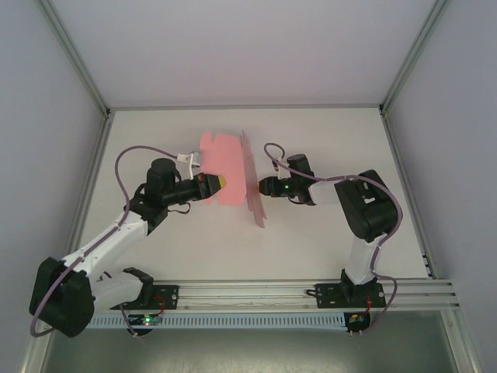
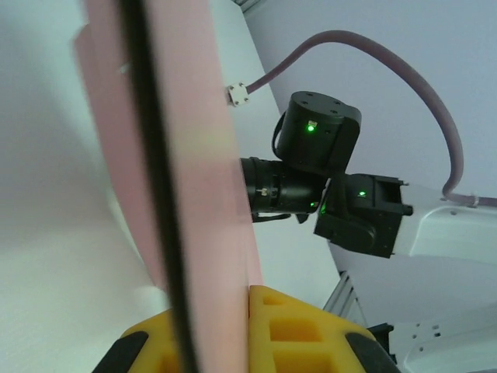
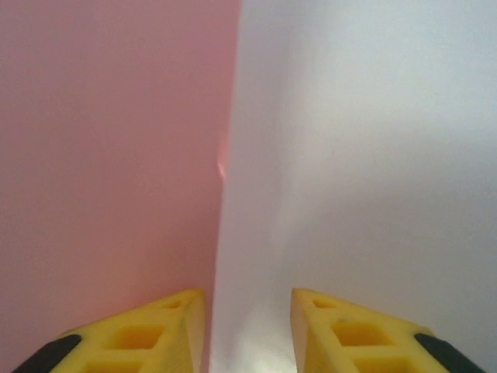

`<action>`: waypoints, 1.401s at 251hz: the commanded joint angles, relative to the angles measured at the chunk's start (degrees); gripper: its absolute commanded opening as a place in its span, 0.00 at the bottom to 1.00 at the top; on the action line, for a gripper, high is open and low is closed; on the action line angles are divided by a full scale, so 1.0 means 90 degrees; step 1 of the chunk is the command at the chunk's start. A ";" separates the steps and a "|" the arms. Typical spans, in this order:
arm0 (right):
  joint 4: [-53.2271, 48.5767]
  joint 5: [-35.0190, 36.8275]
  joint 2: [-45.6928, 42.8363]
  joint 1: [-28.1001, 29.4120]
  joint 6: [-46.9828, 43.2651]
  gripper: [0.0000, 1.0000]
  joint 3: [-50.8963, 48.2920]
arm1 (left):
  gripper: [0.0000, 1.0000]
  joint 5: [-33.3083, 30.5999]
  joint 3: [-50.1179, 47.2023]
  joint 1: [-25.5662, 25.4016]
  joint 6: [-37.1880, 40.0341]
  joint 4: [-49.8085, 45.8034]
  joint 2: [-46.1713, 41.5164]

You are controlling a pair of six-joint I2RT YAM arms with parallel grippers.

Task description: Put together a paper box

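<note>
- Top view: the paper box (image 1: 221,165) is over mid-desk toward the far side, mostly a flat sheet held above the desk (image 1: 326,241). One long panel (image 1: 253,190) along its right edge hangs down. The left tool (image 1: 220,183) is on the sheet's near part, and the right tool (image 1: 264,186) is just right of the hanging panel.
- Left wrist view: the left tool (image 2: 210,307) is clamped tight on the paper box (image 2: 210,194), with the card running up between its pads. The right arm (image 2: 318,132) is beyond the card, on the right.
- Right wrist view: the right tool (image 3: 248,299) has its fingers part-open with nothing pinched. The paper box (image 3: 109,155) is on the left and a white surface on the right, and their boundary runs down into the gap. I can't tell if there is contact.
- Progress: early, by my read. One panel hangs down, with no closed walls or tucked tabs visible. The remaining folds and the tab locking are left to do.
</note>
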 commanded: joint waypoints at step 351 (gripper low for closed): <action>0.1868 -0.4112 -0.5549 -0.1906 0.2167 0.23 0.0036 | 0.00 -0.0561 0.0325 -0.0603 0.1947 0.0871 -0.2413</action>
